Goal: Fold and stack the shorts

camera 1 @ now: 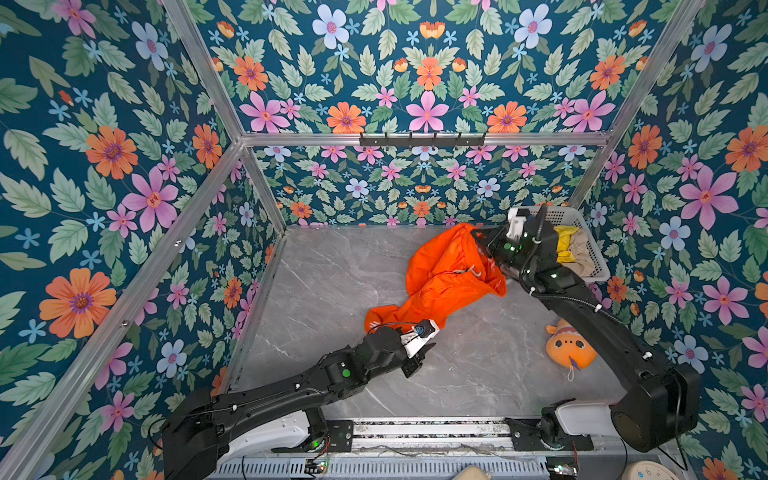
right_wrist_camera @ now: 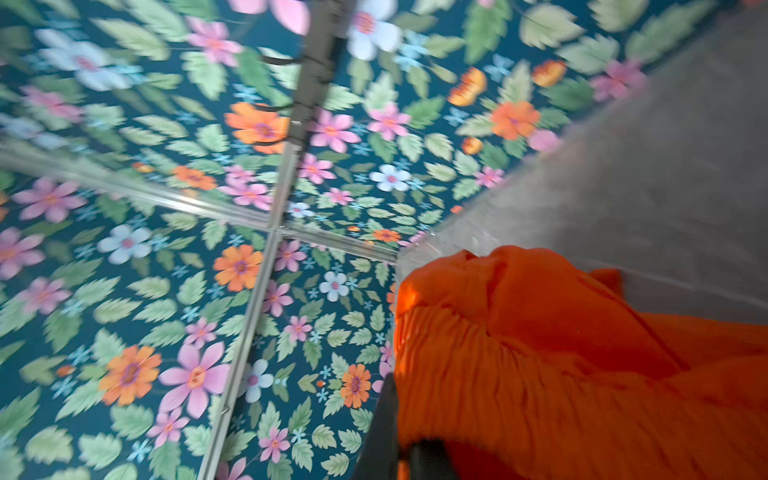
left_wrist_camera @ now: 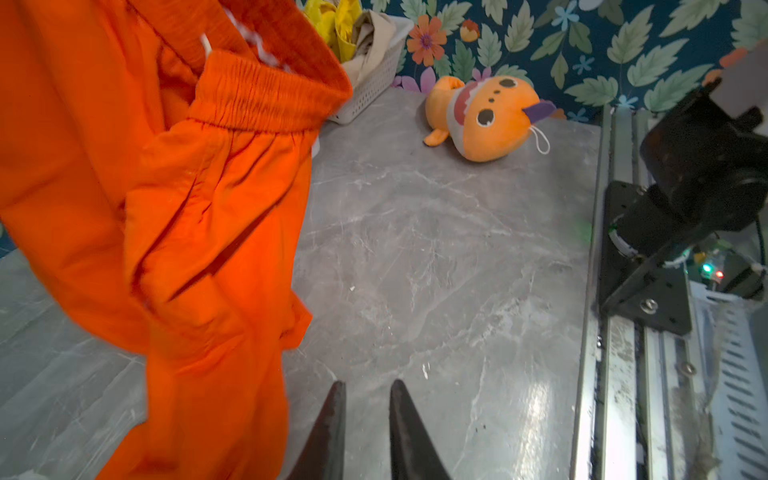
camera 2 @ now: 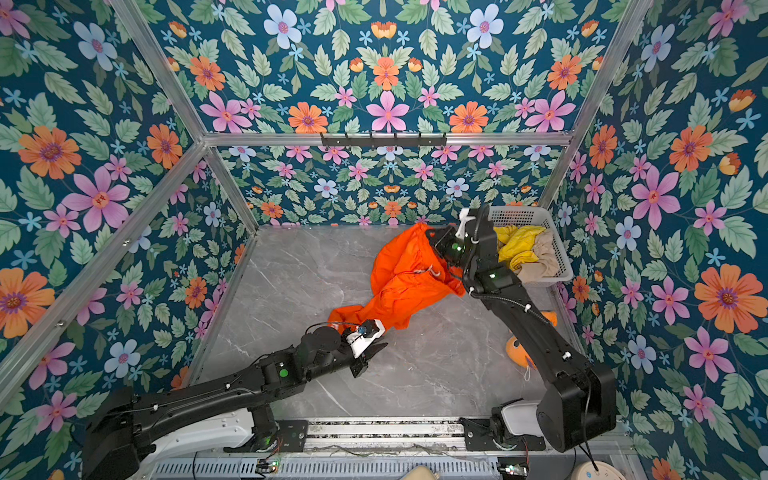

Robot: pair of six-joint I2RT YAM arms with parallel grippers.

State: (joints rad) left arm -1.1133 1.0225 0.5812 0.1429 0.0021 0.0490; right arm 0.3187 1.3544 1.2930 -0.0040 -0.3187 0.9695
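The orange shorts (camera 1: pixel 444 278) (camera 2: pixel 407 278) hang by their elastic waistband from my right gripper (camera 1: pixel 476 237) (camera 2: pixel 431 235), which is shut on the band's edge above the back of the table. Their leg ends trail down onto the grey table. In the right wrist view the gathered orange band (right_wrist_camera: pixel 561 374) covers the right gripper (right_wrist_camera: pixel 399 415). My left gripper (camera 1: pixel 428 348) (camera 2: pixel 380 348) (left_wrist_camera: pixel 368 386) hovers well above the table beside the trailing leg (left_wrist_camera: pixel 166 208), a little open with nothing between its fingers. The yellow shorts (camera 1: pixel 565 245) (camera 2: pixel 519 245) and the beige shorts (camera 1: pixel 582 253) (camera 2: pixel 544 257) lie crumpled in the basket.
A white perforated basket (camera 1: pixel 569 212) (camera 2: pixel 523 212) (left_wrist_camera: pixel 374 83) stands in the back right corner. An orange plush fish (camera 1: pixel 569 345) (left_wrist_camera: pixel 486 120) lies by the right wall, partly behind the right arm. Flowered walls close in three sides. The arm bases' metal rail (camera 1: pixel 428 432) runs along the front.
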